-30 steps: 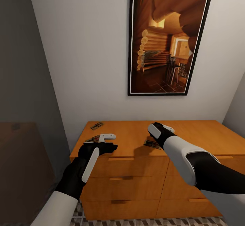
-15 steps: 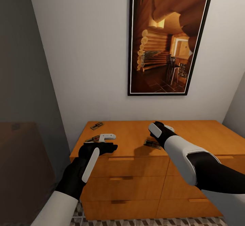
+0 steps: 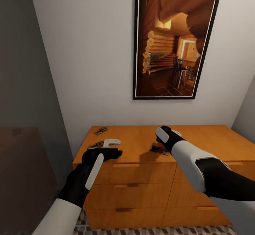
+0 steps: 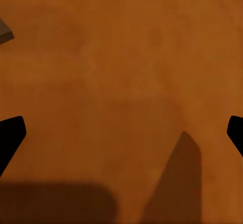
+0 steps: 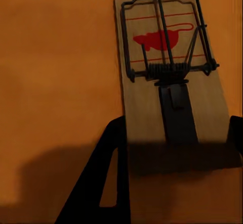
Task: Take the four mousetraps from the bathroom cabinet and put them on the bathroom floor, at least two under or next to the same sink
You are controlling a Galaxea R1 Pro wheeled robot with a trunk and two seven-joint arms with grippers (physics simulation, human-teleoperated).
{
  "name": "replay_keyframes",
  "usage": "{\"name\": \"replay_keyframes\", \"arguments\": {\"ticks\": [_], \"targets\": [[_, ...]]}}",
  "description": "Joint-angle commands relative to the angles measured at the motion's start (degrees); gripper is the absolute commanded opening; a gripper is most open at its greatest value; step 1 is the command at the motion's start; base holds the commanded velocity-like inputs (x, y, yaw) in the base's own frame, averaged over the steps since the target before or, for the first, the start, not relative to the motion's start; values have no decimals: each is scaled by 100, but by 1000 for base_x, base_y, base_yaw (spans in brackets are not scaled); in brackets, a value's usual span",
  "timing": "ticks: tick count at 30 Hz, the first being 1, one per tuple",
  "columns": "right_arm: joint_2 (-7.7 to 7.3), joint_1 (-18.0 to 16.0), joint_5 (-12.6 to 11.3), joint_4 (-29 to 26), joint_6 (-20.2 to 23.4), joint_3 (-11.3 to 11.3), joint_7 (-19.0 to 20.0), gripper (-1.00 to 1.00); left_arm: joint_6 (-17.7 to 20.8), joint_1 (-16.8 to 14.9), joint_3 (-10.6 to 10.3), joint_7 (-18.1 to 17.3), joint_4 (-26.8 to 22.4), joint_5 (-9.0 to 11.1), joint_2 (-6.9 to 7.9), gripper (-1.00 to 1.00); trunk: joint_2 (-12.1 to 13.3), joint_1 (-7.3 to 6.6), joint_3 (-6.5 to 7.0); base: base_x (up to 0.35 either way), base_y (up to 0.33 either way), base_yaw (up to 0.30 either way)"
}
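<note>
While three mousetraps lie flat on the cabinet [image 3: 212,139] top, one [image 5: 167,77] sits right below your right tool [image 3: 169,136], jaws open, empty. Others: back left [image 3: 100,131], and [image 3: 96,144] beside your left tool [image 3: 108,149], also open, empty.

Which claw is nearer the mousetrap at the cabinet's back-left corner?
Left. The left claw hovers just in front of that mousetrap; the right claw is farther right, above another mousetrap.

Cabinet [image 3: 212,141] top bearing mousetraps [image 3: 100,131]
</note>
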Motion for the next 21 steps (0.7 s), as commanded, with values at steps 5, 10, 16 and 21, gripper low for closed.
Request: {"name": "replay_keyframes", "arguments": {"ticks": [5,10,16,21], "targets": [[56,-2,-75,-2894,1580,-59,-1329,-100,17,1,-5,55,13,107,2,100,-2,1,-9,0,0,0],[78,-2,-79,-2988,1619,-61,-1408,-100,17,1,-5,53,15,112,2,100,-2,1,-9,0,0,0],[83,-2,-80,-3005,1626,-66,-1456,-100,17,2,-5,52,16,117,2,100,-2,1,-9,0,0,0],[83,-2,-86,-3007,1626,-70,-1480,-100,17,4,-5,52,16,117,2,100,-2,1,-9,0,0,0]]}}
